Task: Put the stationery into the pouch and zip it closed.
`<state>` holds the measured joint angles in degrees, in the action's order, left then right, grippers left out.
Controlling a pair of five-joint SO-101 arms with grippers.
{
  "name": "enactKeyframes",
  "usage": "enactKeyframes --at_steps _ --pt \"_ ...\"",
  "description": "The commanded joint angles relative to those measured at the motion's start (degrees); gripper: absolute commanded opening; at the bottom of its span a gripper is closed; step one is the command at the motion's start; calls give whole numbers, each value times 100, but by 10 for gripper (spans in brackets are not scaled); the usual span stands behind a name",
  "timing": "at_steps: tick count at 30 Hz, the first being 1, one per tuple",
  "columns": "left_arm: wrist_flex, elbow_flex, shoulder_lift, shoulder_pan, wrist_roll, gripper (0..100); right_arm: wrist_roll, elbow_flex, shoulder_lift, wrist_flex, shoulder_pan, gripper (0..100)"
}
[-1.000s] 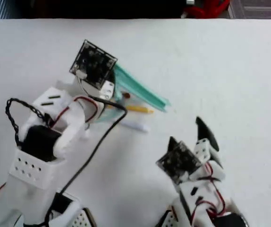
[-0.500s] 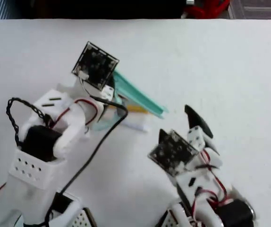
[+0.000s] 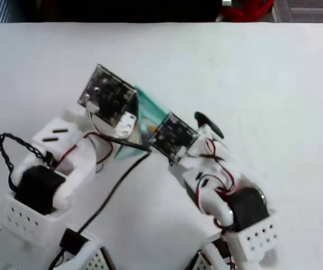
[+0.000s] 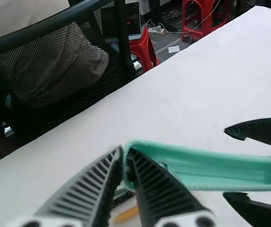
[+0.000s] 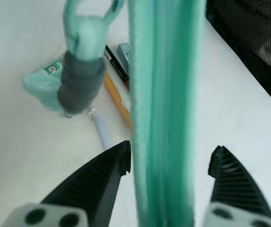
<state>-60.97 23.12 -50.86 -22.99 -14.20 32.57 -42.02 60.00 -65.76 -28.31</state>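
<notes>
Teal pouch [image 3: 150, 105] is held between the two arms, with its zipper edge raised above the white tabletop [image 3: 263, 73]. The left end effector [image 4: 123, 158] is closed tightly on one end of that edge, its ribbed fingers [image 4: 149, 184] pressed together on the fabric. The right end effector [image 5: 172, 152] is spread wide and placed astride the pouch's edge farther along, with one finger on each side of it; whether either finger touches the fabric cannot be told. A teal cord with a grey sleeve [image 5: 81, 78] is seen beside the pouch. Below the pouch, on the tabletop, a yellow pencil [image 5: 118, 104], a black pen [image 5: 113, 61] and a pale pen [image 5: 101, 130] are laid close together, outside the pouch. The pencil's tip is also seen just under the left end effector's fingers.
</notes>
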Motion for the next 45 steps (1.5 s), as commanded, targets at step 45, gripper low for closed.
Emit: enactKeyframes --at_steps 45 --pt "-1565 -18 -242 1851 -4062 260 2154 2971 -1534 -2105 215 19"
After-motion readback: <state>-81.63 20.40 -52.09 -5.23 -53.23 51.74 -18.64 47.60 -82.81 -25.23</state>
